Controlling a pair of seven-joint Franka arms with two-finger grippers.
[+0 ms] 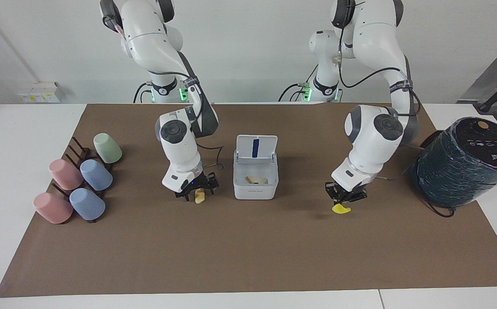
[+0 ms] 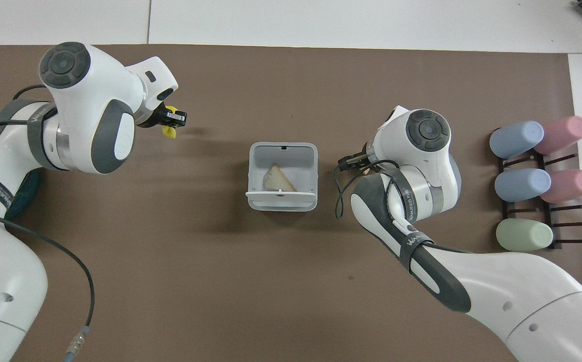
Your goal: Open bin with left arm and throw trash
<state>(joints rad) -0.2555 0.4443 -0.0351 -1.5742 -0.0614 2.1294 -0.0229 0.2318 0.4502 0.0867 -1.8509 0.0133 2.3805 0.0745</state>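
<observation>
The bin (image 1: 255,180) stands on the brown mat (image 1: 248,253) near the middle of the table, its hinged lid (image 1: 256,148) tipped up on the edge nearer the robots, so the inside is open to view. A pale beige triangle (image 2: 277,178) of trash lies flat on the bin's floor. The left gripper (image 1: 343,198) hangs over the mat toward the left arm's end of the table, between the bin and the big dark teal cylinder (image 1: 467,161), and its fingers are closed on the bright yellow piece (image 1: 340,209), which dangles from the fingertips well above the mat, with a small shadow beneath it. In the overhead view the same yellow scrap (image 2: 170,131) pokes out beside the black fingers of the left gripper (image 2: 174,118). The right gripper (image 1: 197,192) is down low beside the bin, toward the right arm's end, with its fingers spread to either side of the tiny yellow-orange lump (image 1: 199,197), which sits on the mat; whether the fingers press on it cannot be told. From overhead the right arm's wrist hides most of that lump. Farther toward the right arm's end, five pastel cups (image 1: 81,180) lie tipped on a dark rack (image 1: 79,152).
</observation>
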